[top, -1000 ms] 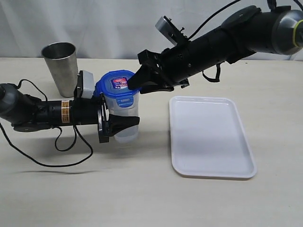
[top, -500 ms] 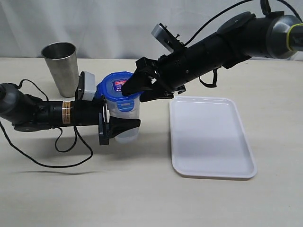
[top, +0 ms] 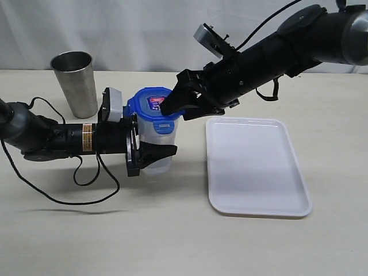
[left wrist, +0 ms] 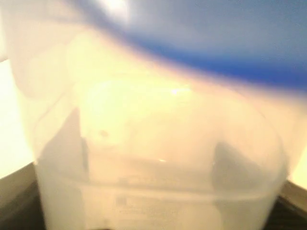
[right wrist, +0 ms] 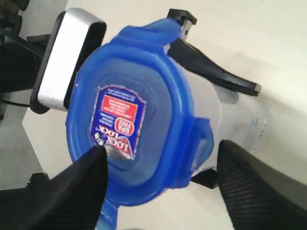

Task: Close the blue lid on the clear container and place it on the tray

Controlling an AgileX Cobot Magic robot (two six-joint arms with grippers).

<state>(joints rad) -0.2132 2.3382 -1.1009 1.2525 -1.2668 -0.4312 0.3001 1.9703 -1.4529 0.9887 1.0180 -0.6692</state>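
Cup: stands well behind the left claw, clear of the work.

Left claw: clamped on the lower body of the container, one finger on each side. The container is upright between the fingers, off the tray.

Lid: seated on the container mouth, directly above the left claw. Whether the flaps are latched cannot be told; at least one looks flared outward.

Right claw: jaws wide apart, straddling the lid from above. It holds nothing.

Tray: beyond the right claw, on the side away from the left claw, well apart from the container.

Hazards:
- Unlatched flaps may let the lid lift off during transfer.
- Off-centre pressure from the right claw may tilt the container in the left claw.
- The tapered wall may slip through the grip.
- The base may catch the tray rim on a low approach.

Markings: the label is red over blue. "LOCK" appears on the blue band; the print on the red field is too small to read.
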